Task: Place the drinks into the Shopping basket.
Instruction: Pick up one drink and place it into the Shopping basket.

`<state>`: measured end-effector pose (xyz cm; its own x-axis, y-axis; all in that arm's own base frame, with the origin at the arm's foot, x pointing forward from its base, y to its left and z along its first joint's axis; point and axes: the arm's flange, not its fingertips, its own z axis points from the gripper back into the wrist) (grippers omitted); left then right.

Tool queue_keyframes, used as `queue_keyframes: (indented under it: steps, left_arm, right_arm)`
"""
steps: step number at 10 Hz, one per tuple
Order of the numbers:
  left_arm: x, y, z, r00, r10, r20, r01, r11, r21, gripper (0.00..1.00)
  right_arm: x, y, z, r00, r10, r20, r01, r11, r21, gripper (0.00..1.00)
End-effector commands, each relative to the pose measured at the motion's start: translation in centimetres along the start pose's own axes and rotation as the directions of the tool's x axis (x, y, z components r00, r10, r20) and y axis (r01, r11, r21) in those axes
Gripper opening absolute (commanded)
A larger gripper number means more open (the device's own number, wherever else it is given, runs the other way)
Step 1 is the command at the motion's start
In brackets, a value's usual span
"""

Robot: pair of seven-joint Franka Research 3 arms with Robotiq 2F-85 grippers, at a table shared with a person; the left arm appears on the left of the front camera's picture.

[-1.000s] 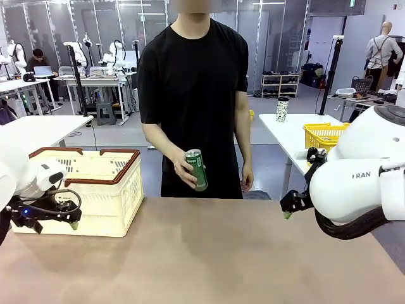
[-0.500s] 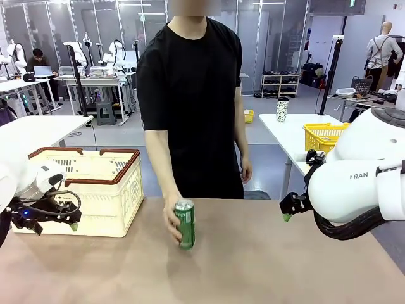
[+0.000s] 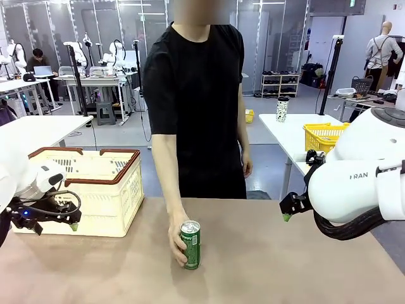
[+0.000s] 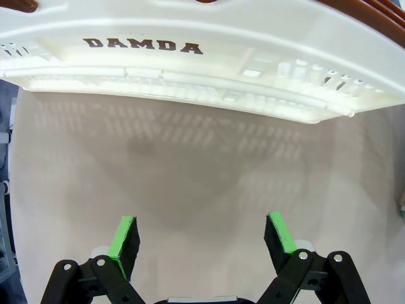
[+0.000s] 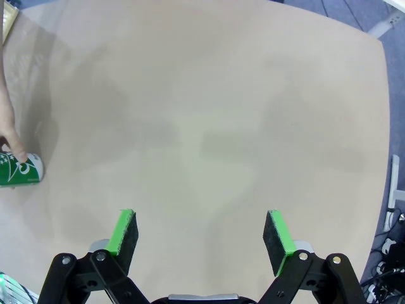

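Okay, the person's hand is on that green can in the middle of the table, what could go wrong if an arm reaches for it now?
The person's hand is wrapped around the green can; a gripper closing there might pinch the hand. The can is tall and slim, so a glancing touch could tip it. The open left gripper sits close to the Shopping basket wall; swinging out carelessly might shove the basket.
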<state>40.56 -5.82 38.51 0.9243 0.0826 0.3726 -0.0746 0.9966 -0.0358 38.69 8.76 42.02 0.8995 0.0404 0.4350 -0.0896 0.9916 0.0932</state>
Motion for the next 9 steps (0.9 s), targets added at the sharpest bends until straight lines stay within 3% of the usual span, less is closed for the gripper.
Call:
queue_keyframes:
  steps: [1,8,9]
  left_arm:
    - [-0.07,-0.07,0.0,1.0,-0.002,-0.004,0.002,1.0,0.002,1.0]
    - [0.0,0.0,0.0,1.0,0.0,0.0,0.0,1.0,0.0,1.0]
    - [-0.4,-0.02,0.4,0.999,-0.049,0.008,0.049,0.999,-0.008,1.0]
  right_arm:
    - [0.03,-0.13,0.05,1.0,-0.004,0.002,0.004,1.0,0.001,1.0]
    - [0.03,-0.13,0.05,1.0,-0.004,0.002,0.004,1.0,0.001,1.0]
    - [0.03,-0.13,0.05,1.0,-0.004,0.002,0.004,1.0,0.001,1.0]
